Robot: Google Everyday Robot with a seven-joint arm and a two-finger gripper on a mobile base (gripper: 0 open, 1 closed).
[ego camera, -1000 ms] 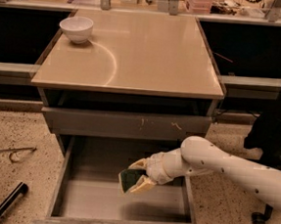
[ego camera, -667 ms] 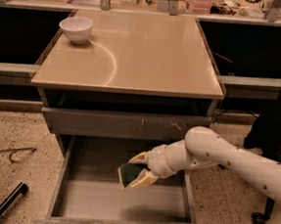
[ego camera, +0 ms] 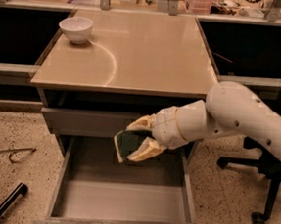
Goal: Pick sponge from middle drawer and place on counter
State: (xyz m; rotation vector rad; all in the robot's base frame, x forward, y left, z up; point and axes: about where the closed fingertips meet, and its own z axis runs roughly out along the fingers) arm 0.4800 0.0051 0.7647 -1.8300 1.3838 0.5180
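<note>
Hand (ego camera: 135, 142) with sponge (ego camera: 126, 143) above middle drawer (ego camera: 123, 202)

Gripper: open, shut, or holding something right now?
Gripper: shut on the sponge, in the air over the open middle drawer, below the counter top.

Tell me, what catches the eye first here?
A thick cream-white robot arm reaches in from the right; its gripper is shut on a small dark green and yellow sponge, held above the open grey middle drawer. Behind, a white bowl sits at the far left corner of the glossy tan counter.
</note>
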